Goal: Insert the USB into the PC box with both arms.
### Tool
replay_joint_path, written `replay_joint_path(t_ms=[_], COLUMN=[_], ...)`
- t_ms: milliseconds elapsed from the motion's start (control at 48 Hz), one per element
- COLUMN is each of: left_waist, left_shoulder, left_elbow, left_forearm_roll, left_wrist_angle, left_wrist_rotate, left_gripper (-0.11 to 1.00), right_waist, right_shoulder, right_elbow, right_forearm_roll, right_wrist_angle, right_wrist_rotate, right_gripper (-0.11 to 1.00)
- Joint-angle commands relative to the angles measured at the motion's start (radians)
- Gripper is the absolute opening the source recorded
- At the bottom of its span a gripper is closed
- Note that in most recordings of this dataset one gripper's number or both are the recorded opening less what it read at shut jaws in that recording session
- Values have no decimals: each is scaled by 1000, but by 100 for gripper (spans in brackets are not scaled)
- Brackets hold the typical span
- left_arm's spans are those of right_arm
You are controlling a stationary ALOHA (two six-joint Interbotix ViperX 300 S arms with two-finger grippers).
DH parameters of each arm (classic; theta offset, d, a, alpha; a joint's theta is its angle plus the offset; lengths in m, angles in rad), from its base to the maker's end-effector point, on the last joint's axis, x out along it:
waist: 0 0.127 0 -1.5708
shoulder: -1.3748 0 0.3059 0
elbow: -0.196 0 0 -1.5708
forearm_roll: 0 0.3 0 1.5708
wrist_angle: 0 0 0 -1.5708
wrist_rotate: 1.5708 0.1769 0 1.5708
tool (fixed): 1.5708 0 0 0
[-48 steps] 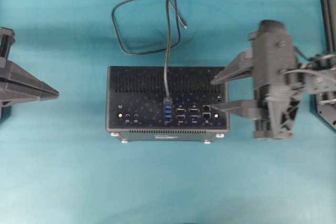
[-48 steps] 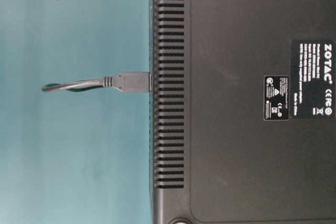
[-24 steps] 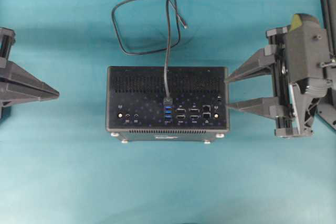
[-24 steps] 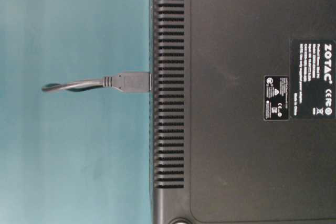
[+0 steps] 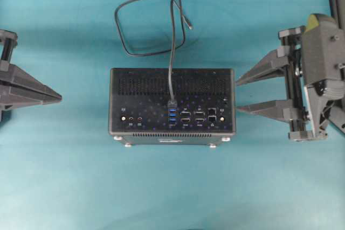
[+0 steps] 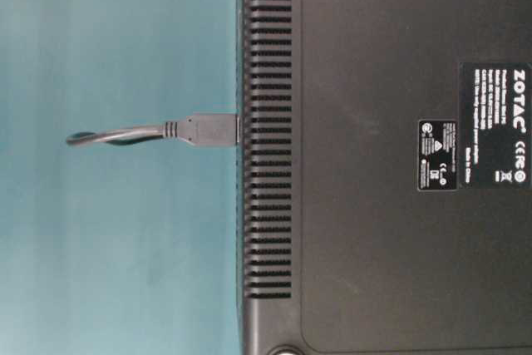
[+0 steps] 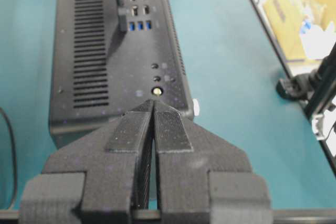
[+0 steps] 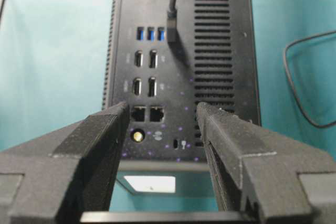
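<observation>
Overhead view: PC box (image 5: 172, 100) lies mid-desk (image 5: 172, 187), port face up. USB (image 5: 172, 104) sits plugged into box at top of blue port column, cable (image 5: 151, 22) looping away behind box, thin loose end on desk. Left gripper (image 5: 58, 96) at left edge, well apart from box, fingers (image 7: 170, 129) clenched together, holding nothing. Right gripper (image 5: 237, 96) just beside box's right edge, not touching, fingers (image 8: 102, 129) spread apart, released, nothing between.

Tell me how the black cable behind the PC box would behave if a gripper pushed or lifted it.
The cable is thin and lies in a loose loop, so it would likely flop and shift, not hold shape. Its USB sits in the PC box, so tugging would probably drag against that anchored end.
</observation>
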Motion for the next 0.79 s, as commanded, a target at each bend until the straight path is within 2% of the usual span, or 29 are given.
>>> replay_joint_path(t_ms=[0, 771], left_waist=[-2, -2], left_shoulder=[3, 5], left_elbow=[-15, -15], left_forearm_roll=[3, 2], left_wrist_angle=[-8, -5], left_wrist_rotate=[0, -2], left_gripper=[0, 0], right_waist=[5, 12], right_shoulder=[-9, -9], right_elbow=[-9, 8], right_forearm_roll=[0, 0], right_wrist_angle=[-9, -49], right_wrist_rotate=[6, 6], right_gripper=[61, 61])
